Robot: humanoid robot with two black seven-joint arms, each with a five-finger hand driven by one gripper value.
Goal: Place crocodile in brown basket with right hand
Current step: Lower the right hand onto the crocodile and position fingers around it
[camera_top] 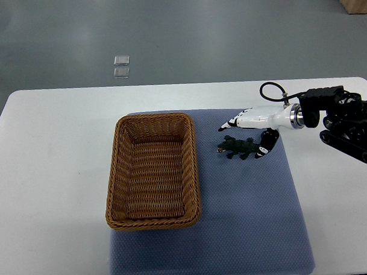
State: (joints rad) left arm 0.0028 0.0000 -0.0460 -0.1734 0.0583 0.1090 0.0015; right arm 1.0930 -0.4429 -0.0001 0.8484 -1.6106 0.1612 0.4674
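Observation:
A small dark green toy crocodile (236, 147) lies on the blue mat (247, 206), just right of the brown wicker basket (154, 171). The basket has nothing in it. My right hand (247, 133) reaches in from the right edge and hovers over the crocodile, white with black fingertips. One finger (226, 125) points left above the toy and the thumb (266, 143) hangs down by its tail end. The fingers are spread and hold nothing. The left arm does not show.
The mat lies on a white table (50, 169) whose far edge runs across the upper frame. Black arm links and a cable (347, 122) sit at the right edge. Two small clear squares (121, 66) lie on the grey floor beyond.

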